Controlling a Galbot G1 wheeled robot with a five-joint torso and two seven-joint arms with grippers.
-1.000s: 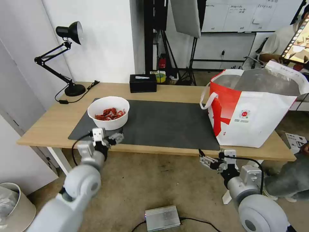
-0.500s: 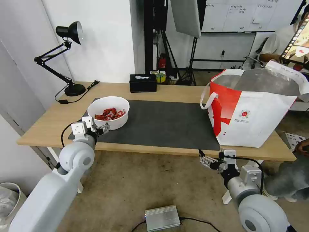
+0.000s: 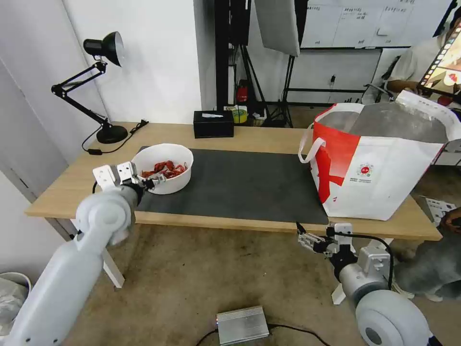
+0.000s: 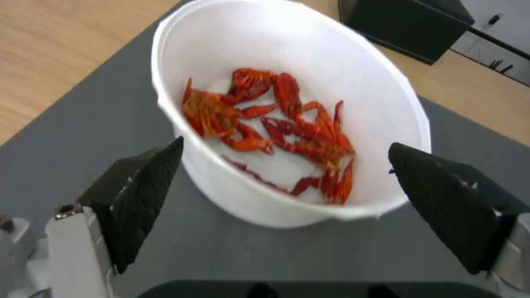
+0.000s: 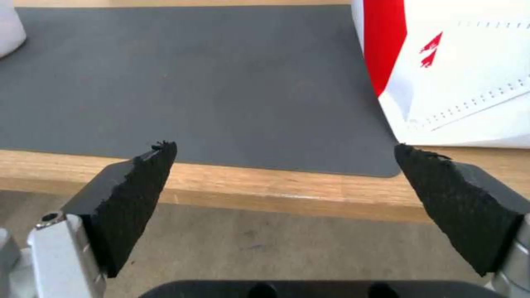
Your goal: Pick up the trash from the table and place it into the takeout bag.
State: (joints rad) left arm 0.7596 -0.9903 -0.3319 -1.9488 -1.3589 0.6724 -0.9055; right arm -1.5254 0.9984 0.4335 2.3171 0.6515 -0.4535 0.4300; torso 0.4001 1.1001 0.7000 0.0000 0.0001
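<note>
Jaws spread wide, my left gripper (image 3: 154,181) hangs at the near-left side of the white bowl (image 3: 163,167), its black pads (image 4: 145,194) flanking the bowl's rim in the left wrist view with nothing gripped between them. Red crayfish shells (image 4: 281,124) lie heaped on the bowl's floor. That bowl sits on the left end of the dark grey mat (image 3: 240,185) that covers the middle of the light-wood table (image 3: 77,185).

At the table's right end stands the takeout bag (image 3: 379,158), white and red, mouth open, silver lining showing, one white loop handle drooping toward the mat. Its inside cannot be judged from here.

Just in front of the table's front edge, my right gripper (image 3: 312,240) waits, jaws likewise wide and empty, looking across the bare mat toward the bag's lower corner.

By my reading, the job is near its close but not finished: the bowl of shells is the one piece of trash I can make out on the table, and it has not been lifted. What remains is to close on it, carry it level across the mat's whole length so the shells do not spill, and lower it into the bag. A black tissue box (image 3: 213,124) and a black desk lamp (image 3: 103,86) stand along the far edge and are no part of the clearing.
</note>
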